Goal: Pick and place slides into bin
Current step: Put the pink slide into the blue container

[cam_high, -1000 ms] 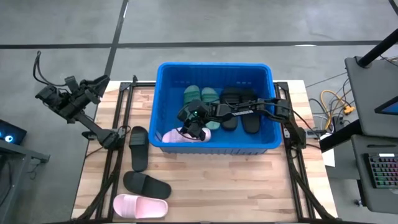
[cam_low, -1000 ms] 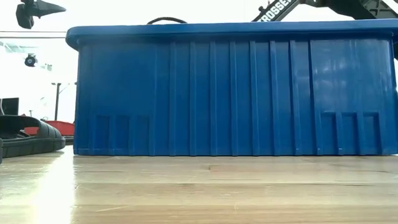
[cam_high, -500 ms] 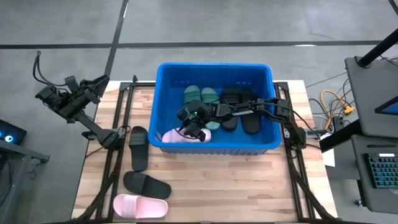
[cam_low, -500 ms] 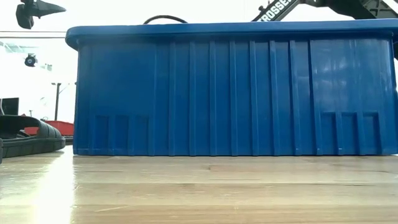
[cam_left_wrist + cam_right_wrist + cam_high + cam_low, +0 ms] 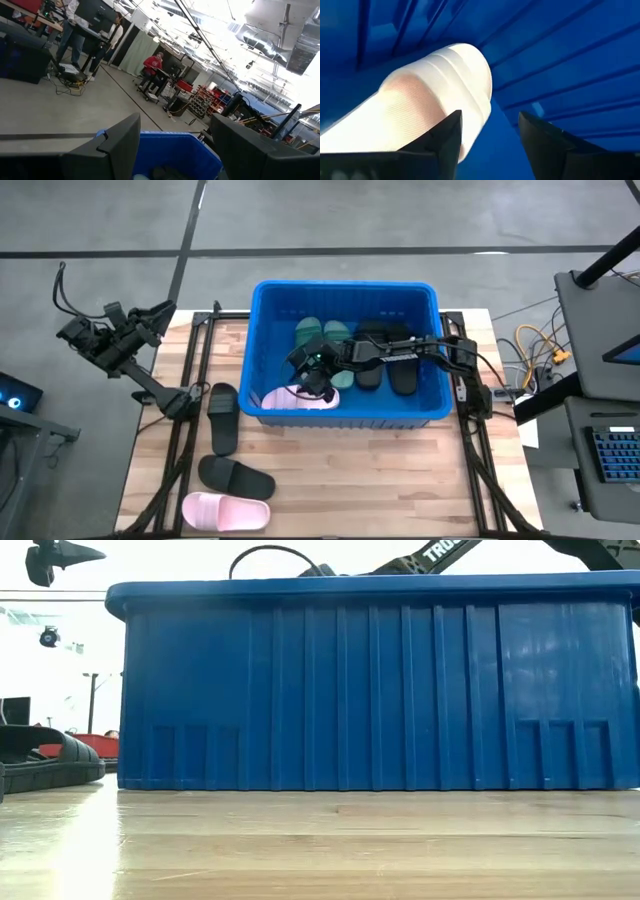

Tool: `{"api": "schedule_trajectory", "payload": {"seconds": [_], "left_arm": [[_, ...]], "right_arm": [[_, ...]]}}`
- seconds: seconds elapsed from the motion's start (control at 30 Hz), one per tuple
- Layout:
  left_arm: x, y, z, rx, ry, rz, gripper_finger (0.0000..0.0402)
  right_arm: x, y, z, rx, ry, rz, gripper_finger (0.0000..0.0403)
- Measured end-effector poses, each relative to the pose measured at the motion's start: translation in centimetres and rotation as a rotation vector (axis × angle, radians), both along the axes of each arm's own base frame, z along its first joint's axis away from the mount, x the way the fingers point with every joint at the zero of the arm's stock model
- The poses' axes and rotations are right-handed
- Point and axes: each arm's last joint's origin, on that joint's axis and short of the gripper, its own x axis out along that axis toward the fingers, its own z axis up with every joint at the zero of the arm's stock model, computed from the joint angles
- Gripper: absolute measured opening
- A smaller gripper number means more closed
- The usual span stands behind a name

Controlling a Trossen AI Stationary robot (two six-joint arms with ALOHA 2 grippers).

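1. Looking straight down, we see the bin (image 5: 345, 352) at the far middle of the bench (image 5: 400, 480). Inside it lie two dark green slides (image 5: 322, 333), black slides (image 5: 385, 340) and a pale pink slide (image 5: 290, 398) against the near wall. The right claw (image 5: 318, 374) hangs inside the bin just above and beside that pink slide, fingers spread and holding nothing. The left claw (image 5: 150, 315) waits off the bench's far left corner, spread. On the bench left of the bin lie two black slides (image 5: 222, 417) and, nearest the front, another pale pink slide (image 5: 225, 510).

2. From bench height we see the bin's ribbed wall (image 5: 380, 690) filling most of the view, with a black slide (image 5: 50, 762) at the left.

3. From the left wrist we see spread fingers (image 5: 120, 145), the bin's rim (image 5: 165, 137) beyond them, and a seated person (image 5: 152, 65) in the room.

4. From the right wrist we see the pink slide (image 5: 435, 85) resting against the blue wall, with the spread fingers (image 5: 445, 135) close before it.
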Motion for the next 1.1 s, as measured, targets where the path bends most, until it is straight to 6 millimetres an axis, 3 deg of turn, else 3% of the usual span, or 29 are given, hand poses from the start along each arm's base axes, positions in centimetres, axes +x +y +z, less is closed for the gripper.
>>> {"api": "schedule_trajectory", "payload": {"seconds": [0.27,0.6,0.7,0.87,0.97,1.1], "left_arm": [[0.0,0.0,0.0,0.001,0.0,-0.001,0.0226],[0.2,-0.1,0.0,0.011,-0.005,-0.018,0.0226],[0.3,-0.3,0.2,0.049,-0.033,-0.082,0.0226],[1.0,-1.0,0.5,0.137,-0.069,-0.212,0.0226],[2.2,-2.0,0.9,0.191,-0.066,-0.283,0.0226],[3.9,-3.4,2.4,0.23,-0.113,-0.362,0.0226]], "right_arm": [[-0.8,-0.7,2.8,-0.046,-0.037,-0.104,0.0184],[-3.6,-2.7,9.7,-0.145,-0.183,-0.385,0.0185],[-4.9,-3.3,12.3,-0.05,-0.264,-0.518,0.0185],[-7.7,-4.4,16.9,0.277,-0.433,-0.715,0.0182],[-9.3,-4.8,18.8,0.438,-0.493,-0.789,0.0183],[-11.0,-4.8,20.4,0.511,-0.524,-0.82,0.0184]]}}
